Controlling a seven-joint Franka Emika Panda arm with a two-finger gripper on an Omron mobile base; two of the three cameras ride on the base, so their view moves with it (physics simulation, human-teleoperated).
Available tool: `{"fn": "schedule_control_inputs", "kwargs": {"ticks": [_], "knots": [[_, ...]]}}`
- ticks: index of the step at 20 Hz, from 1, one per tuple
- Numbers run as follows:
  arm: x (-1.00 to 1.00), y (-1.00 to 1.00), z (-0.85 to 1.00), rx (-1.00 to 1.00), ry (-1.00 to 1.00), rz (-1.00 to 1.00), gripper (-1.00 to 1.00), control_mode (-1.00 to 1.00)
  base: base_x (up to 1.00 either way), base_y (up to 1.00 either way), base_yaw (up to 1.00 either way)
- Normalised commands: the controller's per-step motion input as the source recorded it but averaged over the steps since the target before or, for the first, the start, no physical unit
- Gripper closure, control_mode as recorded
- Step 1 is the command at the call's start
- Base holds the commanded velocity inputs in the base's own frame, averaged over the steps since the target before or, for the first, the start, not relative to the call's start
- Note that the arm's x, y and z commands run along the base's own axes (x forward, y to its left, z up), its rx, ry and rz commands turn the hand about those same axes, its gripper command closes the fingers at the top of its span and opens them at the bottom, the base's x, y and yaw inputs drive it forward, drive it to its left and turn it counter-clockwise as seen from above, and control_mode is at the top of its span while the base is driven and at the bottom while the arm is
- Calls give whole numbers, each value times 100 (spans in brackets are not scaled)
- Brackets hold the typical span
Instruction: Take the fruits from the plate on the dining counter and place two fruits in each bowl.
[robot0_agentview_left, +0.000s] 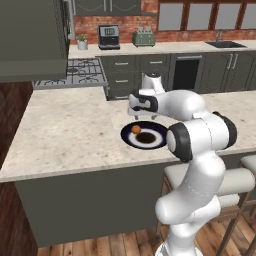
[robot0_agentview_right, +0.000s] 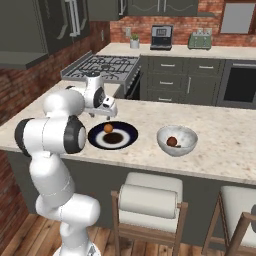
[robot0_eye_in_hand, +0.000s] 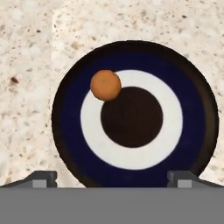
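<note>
Hand view: end effector (robot0_eye_in_hand: 112, 177) looks straight down on the plate (robot0_eye_in_hand: 70, 131), fingertips (robot0_eye_in_hand: 41, 178) spread wide near the plate's near edge, nothing between them, so open and empty. Plate is dark navy with a white ring and a dark centre. One orange fruit (robot0_eye_in_hand: 105, 85) sits on it, on the boundary between the white ring and the navy band, off-centre toward upper left of that view. Speckled beige table (robot0_eye_in_hand: 26, 65) all around the plate.

Left base view: end effector (robot0_agentview_left: 141, 116) hangs above the far edge of the plate (robot0_agentview_left: 157, 140), not touching it. Orange fruit (robot0_agentview_left: 136, 129) is on the plate's left part, just below the end effector. Arm's elbow covers the plate's right edge. Table (robot0_agentview_left: 65, 130) runs left and right; stools stand at its front edge to the right.

Right base view: end effector (robot0_agentview_right: 100, 116) is over the plate's (robot0_agentview_right: 127, 137) left-rear side, orange fruit (robot0_agentview_right: 108, 128) just beside and below it. Grey-white bowl (robot0_agentview_right: 177, 142) stands on the table (robot0_agentview_right: 225, 150) to the right of the plate, near but not touching. One dark red-brown fruit (robot0_agentview_right: 171, 141) lies inside that bowl, near its bottom. Whether anything else is in the bowl I can't tell from this angle.

Back wall: stove, coffee machine, toaster, small potted plant on the paler counter, well apart from the work area.
</note>
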Motion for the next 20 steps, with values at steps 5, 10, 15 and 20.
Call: {"fn": "schedule_control_inputs", "kwargs": {"ticks": [5, 10, 15, 20], "knots": [[86, 1, -37, 0, 1, 0, -100, -100, 0, 0, 0], [82, 6, -28, 0, 2, 0, -100, -100, 0, 0, 0], [54, 0, -22, 0, 1, 1, -100, -100, 0, 0, 0], [-2, 0, -19, 0, 0, 0, -100, -100, 0, 0, 0]]}}
